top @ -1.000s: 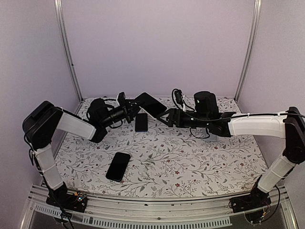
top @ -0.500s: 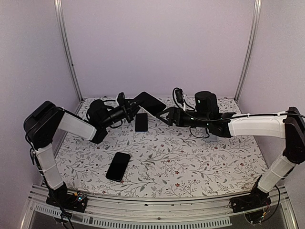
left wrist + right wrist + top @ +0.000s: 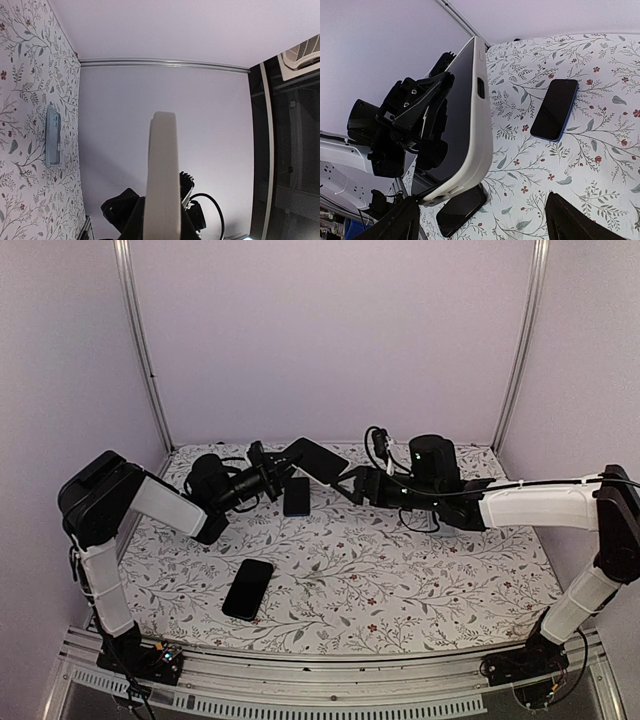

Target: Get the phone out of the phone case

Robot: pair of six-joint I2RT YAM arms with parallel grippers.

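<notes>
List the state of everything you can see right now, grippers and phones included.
Left gripper: shut on the phone case.
Right gripper: open, at the case's free end, gripping nothing.
Phone case: off the table, tilted.
Phone: seated in the case, screen dark.
Blue phone: lying flat on the table, untouched.
Black phone: lying flat on the table, untouched.

3 phones: 1 cased phone (image 3: 318, 458) off the table (image 3: 420, 585), 1 blue phone (image 3: 296, 496) and 1 black phone (image 3: 248, 588) lying on it; 2 grippers: left gripper (image 3: 281, 466), right gripper (image 3: 347, 480)
</notes>
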